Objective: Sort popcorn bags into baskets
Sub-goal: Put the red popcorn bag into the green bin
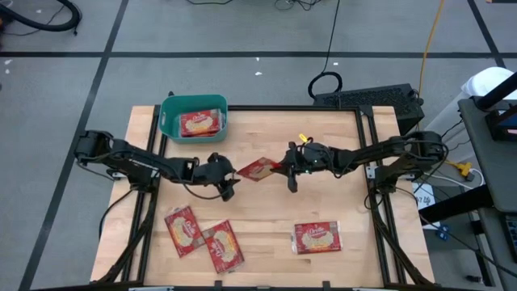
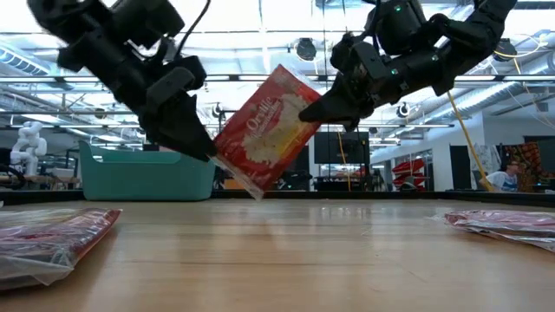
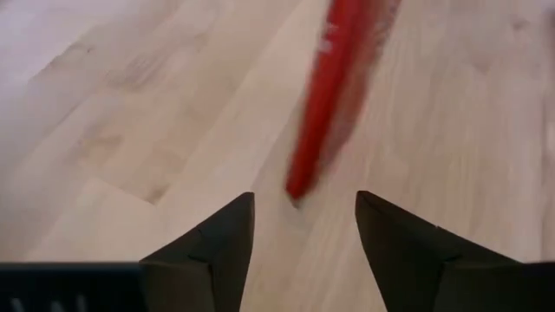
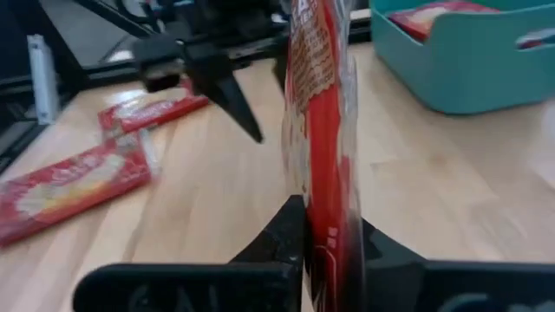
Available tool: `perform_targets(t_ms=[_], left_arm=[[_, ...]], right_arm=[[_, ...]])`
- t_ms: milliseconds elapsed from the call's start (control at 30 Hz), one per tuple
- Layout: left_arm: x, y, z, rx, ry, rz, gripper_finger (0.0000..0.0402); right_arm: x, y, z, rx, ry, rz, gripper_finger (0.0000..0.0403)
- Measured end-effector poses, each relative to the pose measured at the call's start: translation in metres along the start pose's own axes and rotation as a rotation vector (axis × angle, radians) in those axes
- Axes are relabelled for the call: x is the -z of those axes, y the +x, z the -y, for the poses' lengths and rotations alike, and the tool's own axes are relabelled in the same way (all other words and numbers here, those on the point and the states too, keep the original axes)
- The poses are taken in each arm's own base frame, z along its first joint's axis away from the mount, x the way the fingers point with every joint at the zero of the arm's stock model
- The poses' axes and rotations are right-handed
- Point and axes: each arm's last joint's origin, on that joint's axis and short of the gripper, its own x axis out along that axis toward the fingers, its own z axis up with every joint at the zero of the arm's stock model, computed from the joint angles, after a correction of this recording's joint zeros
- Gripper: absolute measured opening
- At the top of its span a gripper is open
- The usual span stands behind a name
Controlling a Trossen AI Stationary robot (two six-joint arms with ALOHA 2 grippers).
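Note:
One red popcorn bag (image 1: pixel 257 169) hangs tilted in the air over the table's middle, its printed face showing in the low view (image 2: pixel 264 130). My right gripper (image 1: pixel 284 167) is shut on it. My left gripper (image 1: pixel 229 172) is open at the bag's opposite end, and in the left wrist view (image 3: pixel 303 201) the bag's edge (image 3: pixel 299 178) stands between its fingers without touching them. The teal basket (image 1: pixel 194 117) sits at the far left corner with bags lying inside. My right gripper pinches the bag's end nearest the table's right side (image 4: pixel 325 234) between its two fingers, coming level from the right. The bag is lifted clear of the table, standing on edge and tilted, its free end (image 2: pixel 247 178) reaching toward my left gripper.
Two more bags (image 1: pixel 183 230) (image 1: pixel 222 245) lie flat at the near left. A third (image 1: pixel 317 237) lies near the front on the right. The basket's wall (image 2: pixel 143 173) rises behind my left gripper. Bare wood lies under the held bag.

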Motion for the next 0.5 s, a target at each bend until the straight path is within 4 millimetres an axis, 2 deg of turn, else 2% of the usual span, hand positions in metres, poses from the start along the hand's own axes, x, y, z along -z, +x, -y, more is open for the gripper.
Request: perform_targets(t_ms=[100, 333, 500], left_arm=[[0.009, 0.000, 0.001, 0.057, -0.027, 0.112, 0.0188], [0.026, -0.008, -0.005, 0.139, -0.051, 0.357, 0.0174], [0.017, -0.017, -0.004, 0.175, -0.009, 0.526, 0.0191]], right_arm=[[0.001, -0.003, 0.000, 0.002, 0.001, 0.050, 0.0009], [0.002, -0.017, -0.008, -0.038, 0.022, 0.291, 0.0010], [-0.004, -0.021, -0.014, -0.068, 0.015, 0.394, 0.0010]])
